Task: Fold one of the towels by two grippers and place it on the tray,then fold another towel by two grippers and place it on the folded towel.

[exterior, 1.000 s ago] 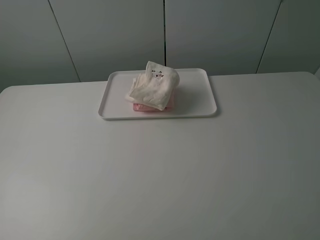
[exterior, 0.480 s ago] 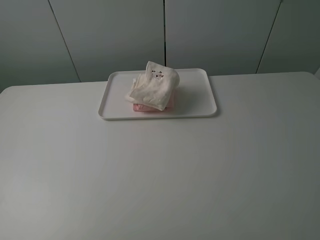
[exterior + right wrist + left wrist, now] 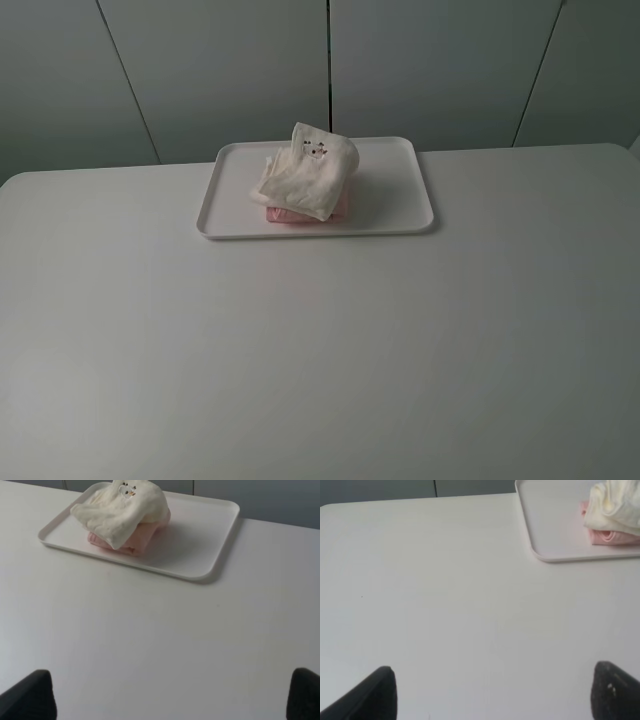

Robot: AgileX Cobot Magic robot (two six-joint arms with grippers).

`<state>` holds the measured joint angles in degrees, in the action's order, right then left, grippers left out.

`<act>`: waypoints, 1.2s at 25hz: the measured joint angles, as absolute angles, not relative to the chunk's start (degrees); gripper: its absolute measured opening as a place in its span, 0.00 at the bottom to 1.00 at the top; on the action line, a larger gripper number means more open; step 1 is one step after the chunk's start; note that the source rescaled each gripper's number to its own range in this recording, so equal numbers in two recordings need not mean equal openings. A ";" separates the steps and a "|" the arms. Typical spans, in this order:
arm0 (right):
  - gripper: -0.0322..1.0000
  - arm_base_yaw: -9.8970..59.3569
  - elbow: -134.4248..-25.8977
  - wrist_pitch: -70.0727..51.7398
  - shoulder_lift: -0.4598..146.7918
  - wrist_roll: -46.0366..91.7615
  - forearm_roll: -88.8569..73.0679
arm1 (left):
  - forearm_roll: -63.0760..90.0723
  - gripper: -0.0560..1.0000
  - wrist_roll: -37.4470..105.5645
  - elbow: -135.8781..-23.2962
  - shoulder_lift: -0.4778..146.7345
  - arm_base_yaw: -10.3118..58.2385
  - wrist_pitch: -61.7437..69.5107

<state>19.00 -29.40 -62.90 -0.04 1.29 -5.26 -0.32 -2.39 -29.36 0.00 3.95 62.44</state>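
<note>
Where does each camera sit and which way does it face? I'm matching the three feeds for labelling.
Exterior high: mounted high, looking down over the table at the tray with the cream towel on the pink towel; no robot part shows.
Left wrist: low over the table, facing the tray's corner; left hand fingertips wide apart.
Right wrist: low, facing the whole tray; right hand fingertips wide apart.
Shared: all three show both stacked towels.

Cream towel (image 3: 308, 171) with small embroidered motif, pink towel (image 3: 300, 213) beneath, white tray (image 3: 400, 190), white table (image 3: 320, 350)
</note>
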 joint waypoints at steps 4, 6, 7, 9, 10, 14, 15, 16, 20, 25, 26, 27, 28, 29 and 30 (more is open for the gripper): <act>1.00 19.00 -29.40 -62.90 -0.04 1.29 -5.26 | -0.32 1.00 -2.39 -29.36 0.00 3.95 62.44; 1.00 18.79 -29.40 -62.90 -0.04 1.29 -5.26 | 0.00 1.00 -2.39 -29.36 0.00 3.82 62.44; 1.00 18.42 -29.40 -62.90 -0.04 1.29 -5.26 | 0.00 1.00 -2.39 -29.36 0.00 3.26 62.44; 1.00 15.82 -29.40 -62.90 -0.04 1.29 -5.26 | 0.00 1.00 -2.39 -29.36 0.00 1.26 62.44; 1.00 14.09 -29.40 -62.90 -0.04 1.29 -5.26 | 0.00 1.00 -2.39 -29.36 0.00 -0.19 62.44; 1.00 4.46 -29.40 -62.90 -0.04 1.29 -5.26 | 0.00 1.00 -2.53 -29.36 0.00 -3.56 62.34; 1.00 3.07 -29.40 -62.90 -0.04 1.29 -5.26 | 0.00 1.00 -2.53 -29.36 0.00 -3.74 62.34; 1.00 2.20 -29.40 -62.90 -0.04 1.29 -5.26 | 0.00 1.00 -2.53 -29.36 0.00 -3.84 62.34; 1.00 1.70 -29.40 -62.81 -0.04 1.29 -5.26 | 0.00 1.00 -2.53 -29.36 0.00 -3.84 62.34; 1.00 1.70 -29.40 -62.81 -0.04 1.29 -5.26 | 0.00 1.00 -2.53 -29.36 0.00 -3.84 62.34; 1.00 1.70 -29.40 -62.81 -0.04 1.29 -5.26 | 0.00 1.00 -2.53 -29.36 0.00 -3.84 62.34; 1.00 1.70 -29.40 -62.81 -0.04 1.29 -5.26 | 0.00 1.00 -2.53 -29.36 0.00 -3.84 62.34; 1.00 1.70 -29.40 -62.81 -0.04 1.29 -5.26 | 0.00 1.00 -2.53 -29.36 0.00 -3.84 62.34; 1.00 1.70 -29.40 -62.81 -0.04 1.29 -5.26 | 0.00 1.00 -2.53 -29.36 0.00 -3.84 62.34; 1.00 1.70 -29.40 -62.81 -0.04 1.29 -5.26 | 0.00 1.00 -2.53 -29.36 0.00 -3.84 62.34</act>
<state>1.70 -29.40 -62.81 -0.04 1.29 -5.26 0.00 -2.53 -29.36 0.00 -3.84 62.34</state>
